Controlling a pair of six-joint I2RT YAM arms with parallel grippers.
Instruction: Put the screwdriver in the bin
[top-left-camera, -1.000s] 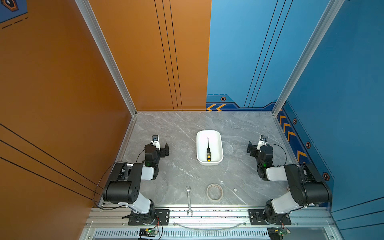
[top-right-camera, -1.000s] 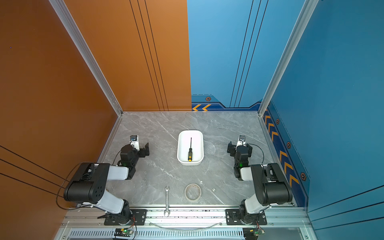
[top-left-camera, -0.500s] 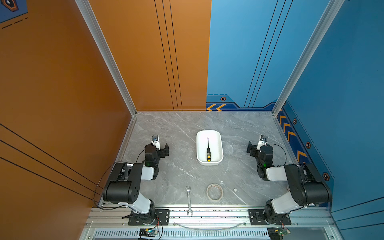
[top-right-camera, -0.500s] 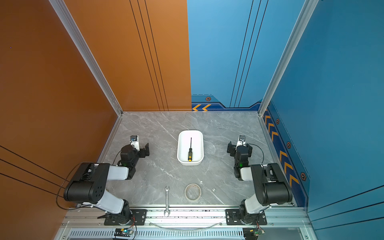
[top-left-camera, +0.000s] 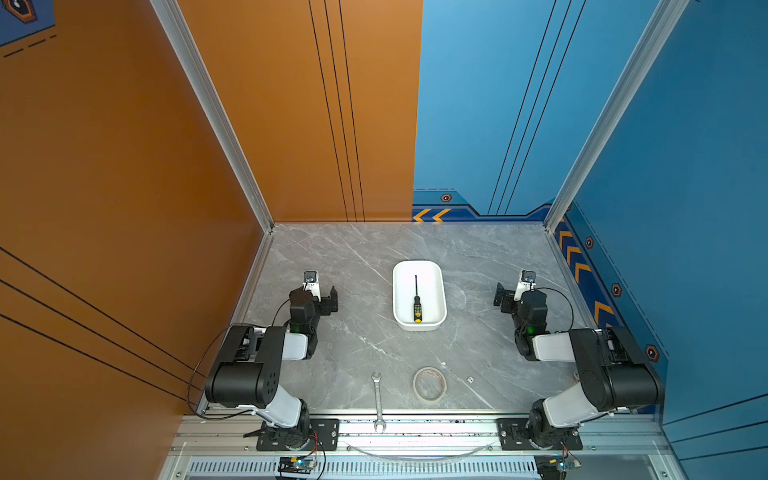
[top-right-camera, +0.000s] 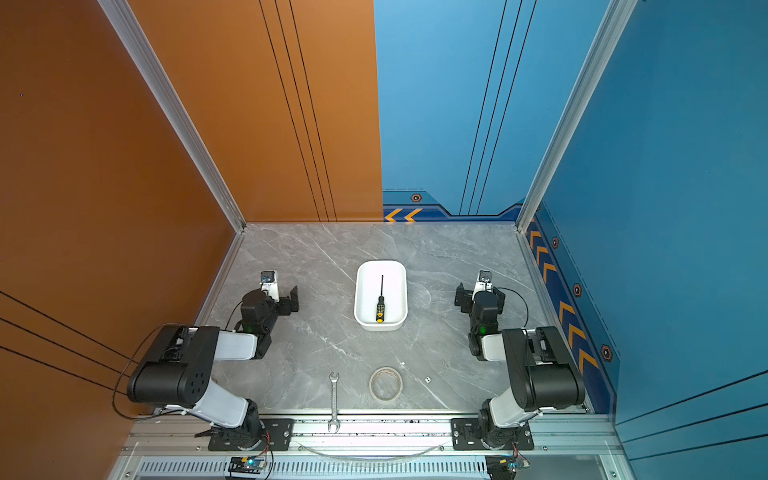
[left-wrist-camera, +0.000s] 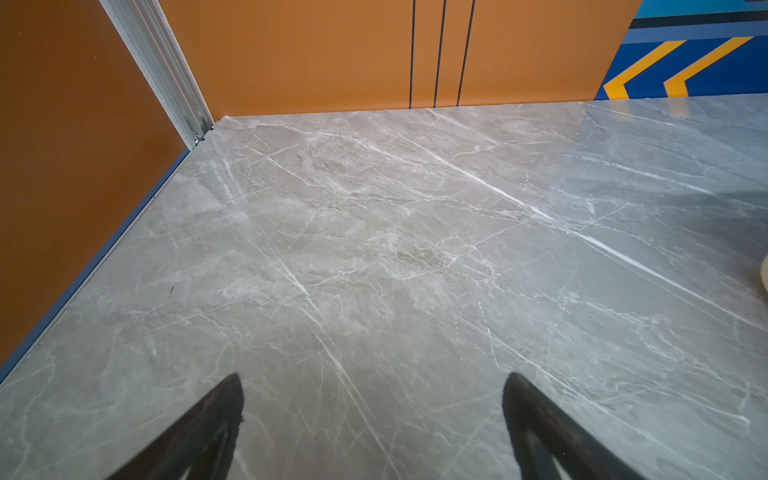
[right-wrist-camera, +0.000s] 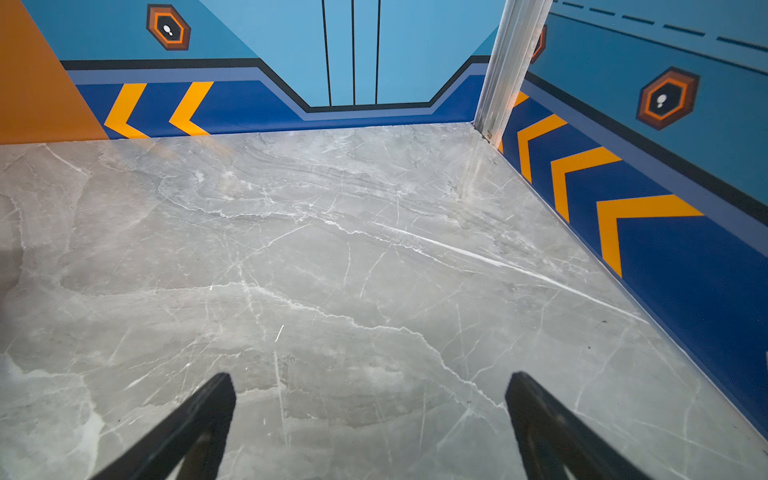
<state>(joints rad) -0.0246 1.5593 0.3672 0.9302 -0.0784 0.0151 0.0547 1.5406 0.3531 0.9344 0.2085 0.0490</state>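
Grey marble tabletop (top-left-camera: 353, 257) inside a booth, with orange walls (top-left-camera: 124, 145) on my left and at the back left, and blue walls (top-left-camera: 685, 166) at the back right and on my right.

Near the middle of the table sits a shallow white tub, the bin (top-left-camera: 430, 286), seen in both top views. The screwdriver (top-left-camera: 417, 301) lies flat inside it along its length. The thin black shaft points to the back wall, and the black handle with yellow dots and a yellow cap lies at the end nearer my bases.

My left arm (top-left-camera: 297, 345) is folded at the left of the table, well apart from the bin. My left pincer (left-wrist-camera: 372, 380) sits low over the marble. Its two dark fingers (left-wrist-camera: 208, 424) are spread wide with only bare table between them, gripping nothing.

My right arm (top-left-camera: 552, 347) is folded at the right side, also well apart from the bin. My right pincer (right-wrist-camera: 370, 377) is empty too, its fingers (right-wrist-camera: 540, 415) spread wide over bare marble.

Near the front edge a silver wrench (top-left-camera: 378, 401) lies partly over the metal rail (top-left-camera: 436, 428). Just to its right a roll of tape (top-left-camera: 417, 384) lies flat.
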